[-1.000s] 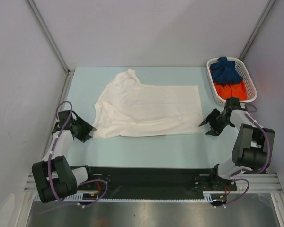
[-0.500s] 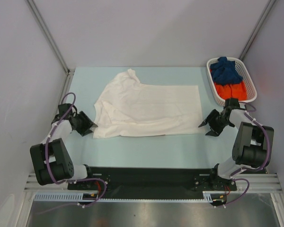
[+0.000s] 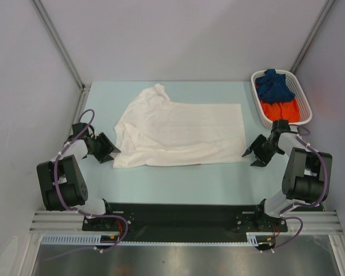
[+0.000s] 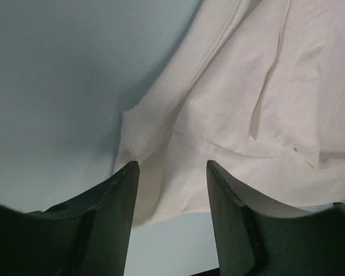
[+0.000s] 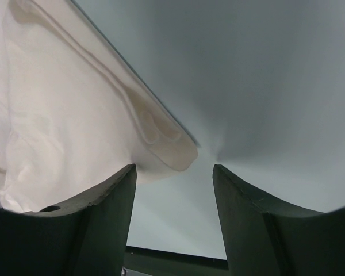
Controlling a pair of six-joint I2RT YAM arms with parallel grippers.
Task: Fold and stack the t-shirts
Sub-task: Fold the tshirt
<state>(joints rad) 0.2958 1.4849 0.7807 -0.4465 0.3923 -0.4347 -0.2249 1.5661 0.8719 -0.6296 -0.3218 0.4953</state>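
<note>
White shirt (image 3: 178, 135) lies flat on the table (image 3: 161, 178); blue shirt (image 3: 274, 86) and orange shirt (image 3: 280, 109) sit in the basket (image 3: 256, 95). Left gripper (image 3: 109, 152) and right gripper (image 3: 251, 155) stand wide at the white shirt's near corners, holding nothing. Risk — jaws pinching one layer only, or uneven lifting between arms, would skew the fold and crease the cloth.

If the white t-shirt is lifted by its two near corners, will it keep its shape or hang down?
Probably floppy: the white t-shirt lies flat with soft creases, so it should sag between lifted points. It looks thin, likely light. Pushed across the table, it would probably bunch rather than slide whole.
</note>
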